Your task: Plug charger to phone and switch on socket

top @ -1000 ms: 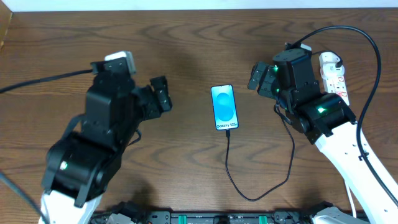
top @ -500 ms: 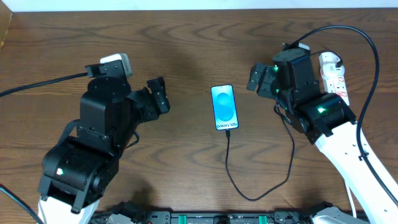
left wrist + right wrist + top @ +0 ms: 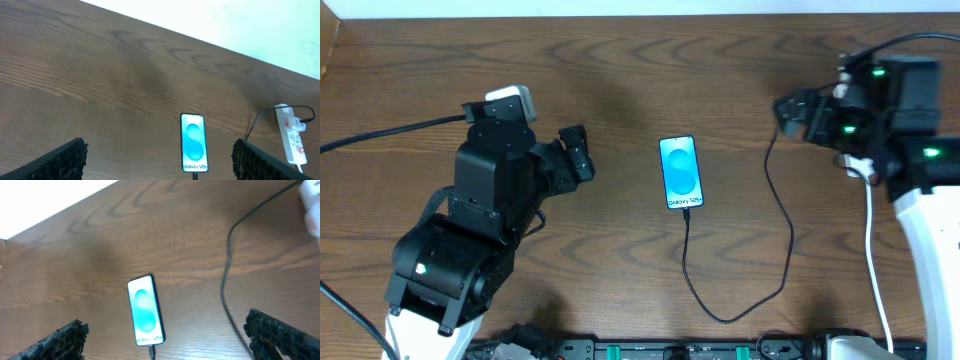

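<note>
**One phone, one charger, one socket, two tools, both with fingers apart**

You have a single phone (image 3: 681,172) lying flat on the counter (image 3: 620,60), screen up and lit blue. One charger (image 3: 685,245) runs from it, there is one socket (image 3: 291,131), and two tools flank the phone.

The overhead view gives you most of the charger's run. Its plug tip meets the phone's bottom edge, and the cable drops away from there, loops round to the phone's right and climbs toward the right tool (image 3: 798,110). In that view the right arm covers the socket. Only a white cord (image 3: 869,250) trails out from under the arm, well to the phone's right.

The left wrist view shows you what the overhead hides. The white strip lies to the phone's right, roughly parallel to it, with red switch marks and the black cable entering at its far end. You cannot tell the switch position. The right wrist view catches only a blurred white edge at its top right corner.

The left tool (image 3: 575,152) sits to the phone's left, clear of it, fingers wide apart and holding nothing. The right tool sits further off to the phone's right, just beside the cable, fingers also spread and empty
</note>
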{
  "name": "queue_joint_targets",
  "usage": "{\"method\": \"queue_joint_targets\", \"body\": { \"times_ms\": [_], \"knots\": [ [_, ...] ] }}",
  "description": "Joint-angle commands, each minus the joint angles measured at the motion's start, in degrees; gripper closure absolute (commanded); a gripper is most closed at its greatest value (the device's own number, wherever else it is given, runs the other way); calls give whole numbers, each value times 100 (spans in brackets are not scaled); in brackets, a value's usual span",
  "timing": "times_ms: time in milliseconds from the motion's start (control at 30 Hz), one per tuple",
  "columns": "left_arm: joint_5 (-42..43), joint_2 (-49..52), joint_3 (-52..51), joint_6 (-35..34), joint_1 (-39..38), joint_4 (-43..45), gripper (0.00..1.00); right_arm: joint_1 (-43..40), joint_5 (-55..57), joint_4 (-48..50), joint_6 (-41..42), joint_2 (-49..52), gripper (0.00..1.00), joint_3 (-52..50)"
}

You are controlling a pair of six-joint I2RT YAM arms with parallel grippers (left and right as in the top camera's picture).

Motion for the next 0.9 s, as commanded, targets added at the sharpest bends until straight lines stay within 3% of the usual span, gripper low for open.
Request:
{"method": "queue_joint_targets", "body": {
  "times_ms": [0,167,433,867],
  "knots": [
    [-74,9,42,79,4,-101,8,-629,-940,-437,-990,162,1,743],
    [-74,9,42,79,4,-142,8,-1263,-726,-2072,-1814,1202,1,2647],
    [-74,9,42,79,4,-142,8,-1731,-186,-3515,-2247,3180,1,5130],
    [-74,9,42,79,4,-142,8,-2251,-138,-3381,-2221,4892,1,5217]
  ]
}}
